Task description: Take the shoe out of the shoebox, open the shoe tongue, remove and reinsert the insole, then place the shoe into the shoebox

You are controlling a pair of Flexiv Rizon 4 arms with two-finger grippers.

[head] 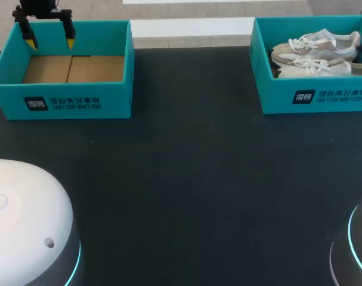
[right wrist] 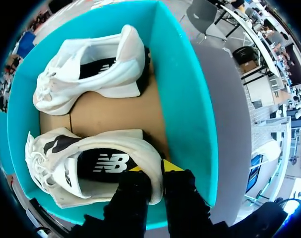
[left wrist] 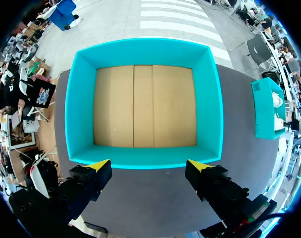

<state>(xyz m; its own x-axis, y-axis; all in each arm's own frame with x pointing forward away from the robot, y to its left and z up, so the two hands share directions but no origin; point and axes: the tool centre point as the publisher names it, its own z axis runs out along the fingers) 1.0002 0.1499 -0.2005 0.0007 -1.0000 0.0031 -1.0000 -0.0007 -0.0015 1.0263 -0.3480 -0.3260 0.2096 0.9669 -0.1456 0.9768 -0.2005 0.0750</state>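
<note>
**Shoe not yet out: right jaws on the heel, left jaws waiting**

Progress: by my reading, nothing on the list is finished. Both shoes sit in their box. Lifting out, opening the tongue, pulling and refitting the insole, and the return to a box are all left to do. The step in hand looks like the first grasp.

10 o'clock on the bench (head: 186, 179): left shoebox (head: 61, 102), teal, lid off. It holds nothing, only bare brown cardboard floor. My left jaws hang high, midway between its left and right ends, apart and holding nothing. From the left wrist the yellow tips (left wrist: 98, 164) sit over bench just outside the box's nearest wall.

2 o'clock: right shoebox (head: 315, 98), same teal, lid off. It holds a pair of pale sneakers with white laces, lying side by side, toes toward 9 o'clock.

Right wrist view: the gripped shoe (right wrist: 90, 171) lies directly under my right jaws. One yellow tip (right wrist: 171, 165) is outside the heel wall, the other is inside the opening, and they look clamped on that wall. Its dark insole (right wrist: 105, 164) is seated in place, and the tongue (right wrist: 58, 145) lies under tied laces. The second shoe (right wrist: 90, 69) lies ahead of the jaws, apart from the first, with cardboard showing between them.

Where my right arm enters cannot be made out properly from the head view.
</note>
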